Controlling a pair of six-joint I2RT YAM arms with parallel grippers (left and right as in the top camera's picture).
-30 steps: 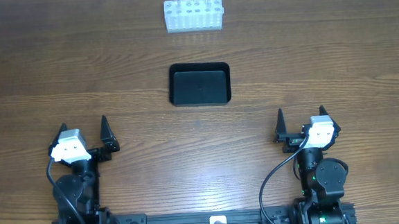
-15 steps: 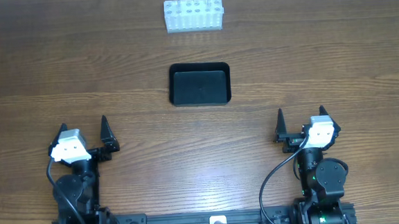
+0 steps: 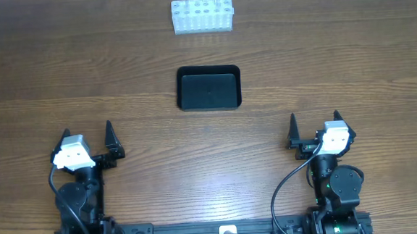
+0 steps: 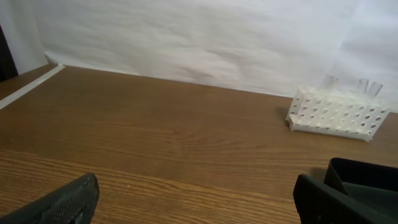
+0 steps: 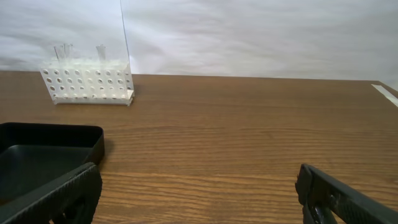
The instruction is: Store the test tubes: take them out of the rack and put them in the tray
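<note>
Gaping wide, left gripper (image 3: 87,132) and right gripper (image 3: 314,118) should reach ahead past the black tray (image 3: 209,92), pinching a test tube (image 5: 100,51) top squarely.

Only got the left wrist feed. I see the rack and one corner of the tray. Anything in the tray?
Observer: No. In the top view, the black tray holds nothing.
Operator: Right arm?
Observer: The right gripper is open and holds nothing. It sits close to its own base, to the tray's right and nearer the bases than the tray.
Operator: Rack versus tray?
Observer: The rack stands straight beyond the tray on the table's middle line, with bare wood between them.
</note>
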